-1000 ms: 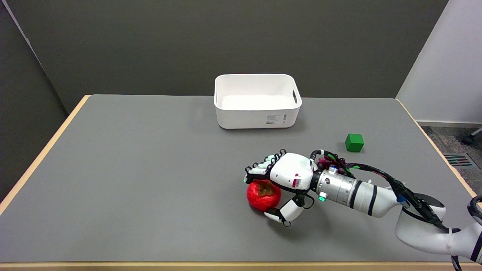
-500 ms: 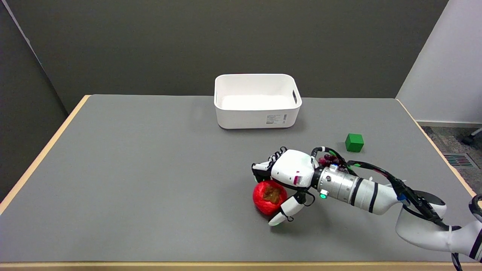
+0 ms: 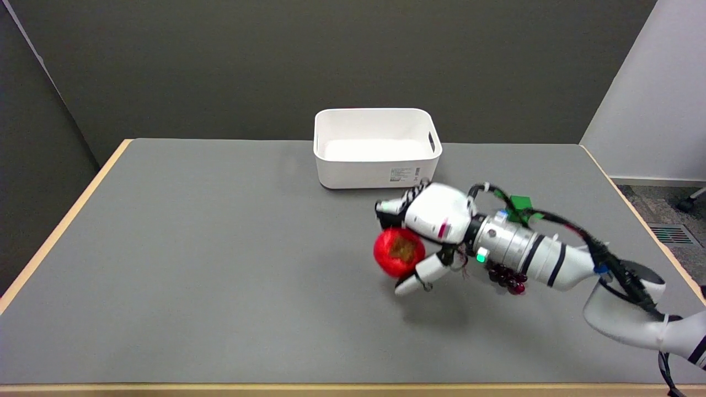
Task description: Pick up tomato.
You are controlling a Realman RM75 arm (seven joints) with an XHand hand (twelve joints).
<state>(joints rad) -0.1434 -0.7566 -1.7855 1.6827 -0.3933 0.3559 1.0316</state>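
Clear of the table, tomato (image 3: 398,252) sits gripped in right hand (image 3: 427,226).

The right hand (image 3: 427,226) has a glossy white shell with black finger segments and a small magenta mark on its side. Behind it sits a silver metal wrist collar with a green light, then a white arm (image 3: 557,262) ringed by black bands, with black cables looped along its top
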